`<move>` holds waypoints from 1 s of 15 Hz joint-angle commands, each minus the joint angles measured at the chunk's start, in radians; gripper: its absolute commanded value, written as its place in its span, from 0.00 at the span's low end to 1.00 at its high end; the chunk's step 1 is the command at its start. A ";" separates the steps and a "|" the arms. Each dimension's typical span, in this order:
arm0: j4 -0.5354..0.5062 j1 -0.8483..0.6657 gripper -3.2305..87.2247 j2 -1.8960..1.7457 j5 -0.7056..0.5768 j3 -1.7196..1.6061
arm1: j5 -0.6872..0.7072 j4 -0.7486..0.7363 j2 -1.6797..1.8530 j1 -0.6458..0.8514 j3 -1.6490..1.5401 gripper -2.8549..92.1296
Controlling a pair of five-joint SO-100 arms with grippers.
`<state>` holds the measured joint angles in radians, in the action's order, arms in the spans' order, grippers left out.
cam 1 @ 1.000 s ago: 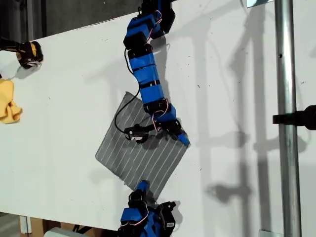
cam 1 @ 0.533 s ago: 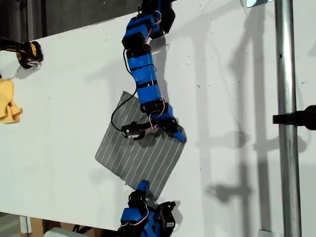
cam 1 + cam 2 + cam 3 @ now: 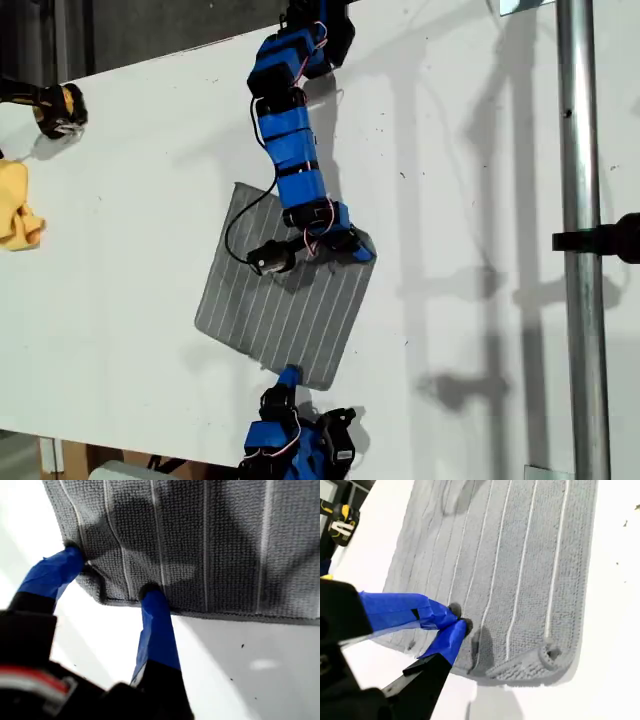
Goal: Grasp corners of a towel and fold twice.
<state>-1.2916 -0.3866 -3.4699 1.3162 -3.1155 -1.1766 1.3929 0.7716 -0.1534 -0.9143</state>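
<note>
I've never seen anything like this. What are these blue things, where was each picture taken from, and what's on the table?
They are two blue robot arms over a white table. One picture comes from a camera off the arms, the others from cameras on each gripper. A thin grey white-striped cloth, the towel, lies flat. My first gripper straddles one corner, fingers apart. My second gripper presses closed fingertips onto it near another corner. A yellow cloth lies aside.

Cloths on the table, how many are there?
2. The grey striped towel lies mid-table between the two arms; a yellow cloth sits crumpled at the exterior view's left edge, partly cut off. More could lie out of frame.
</note>
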 commanded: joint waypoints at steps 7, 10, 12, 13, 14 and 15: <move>0.008 0.009 0.03 -0.005 0.012 -0.003 | -0.012 -0.020 0.008 -0.029 0.003 0.03; 0.006 0.009 0.03 -0.005 0.015 -0.003 | -0.014 -0.034 0.020 -0.035 0.003 0.03; 0.009 0.014 0.03 -0.005 0.015 0.005 | -0.014 -0.040 0.023 -0.037 0.003 0.03; 0.020 0.032 0.03 -0.005 -0.005 0.011 | -0.014 -0.040 0.021 -0.037 0.003 0.03; 0.038 0.044 0.03 -0.005 -0.005 0.025 | -0.017 -0.043 0.020 -0.037 0.003 0.03; 0.035 0.055 0.03 -0.003 0.006 0.077 | -0.017 -0.048 0.020 -0.037 0.003 0.03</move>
<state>-1.2763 -0.3497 -3.4699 1.3162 -3.0894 -1.1842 1.3560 0.7731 -0.1687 -0.9219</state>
